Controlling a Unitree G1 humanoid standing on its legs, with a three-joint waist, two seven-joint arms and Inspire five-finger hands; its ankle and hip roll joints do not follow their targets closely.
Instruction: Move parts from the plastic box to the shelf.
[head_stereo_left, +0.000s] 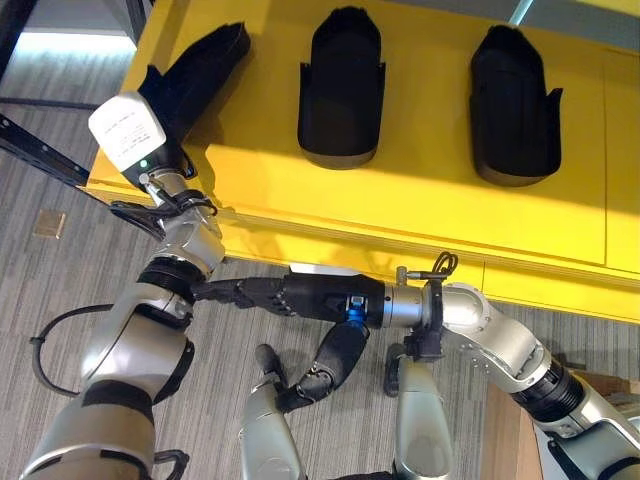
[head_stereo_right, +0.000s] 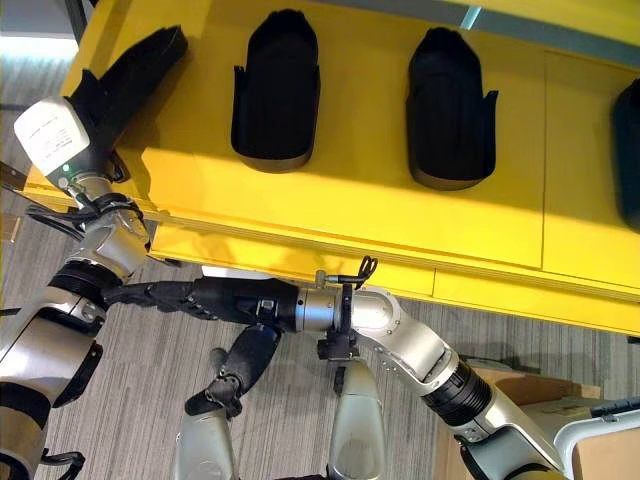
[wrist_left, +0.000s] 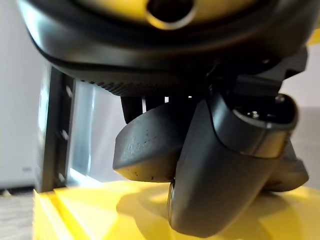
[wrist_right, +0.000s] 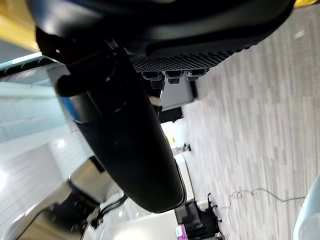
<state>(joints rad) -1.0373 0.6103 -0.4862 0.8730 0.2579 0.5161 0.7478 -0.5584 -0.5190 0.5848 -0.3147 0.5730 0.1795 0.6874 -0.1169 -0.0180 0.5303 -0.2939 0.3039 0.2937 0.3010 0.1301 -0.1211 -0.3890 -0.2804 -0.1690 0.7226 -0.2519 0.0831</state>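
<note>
No text, number or sign can be read anywhere. The white cover (head_stereo_left: 127, 130) on the left arm, at the near left corner of the yellow shelf (head_stereo_left: 420, 215), bears small dark print, too fine to make out. The three black parts (head_stereo_left: 341, 88) lying on the shelf carry no visible lettering, nor does the shelf's front edge.

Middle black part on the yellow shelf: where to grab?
Probably across its narrower rounded far half, coming from above: the middle black part lies flat on the yellow shelf, and side flanges widen its near end.
</note>
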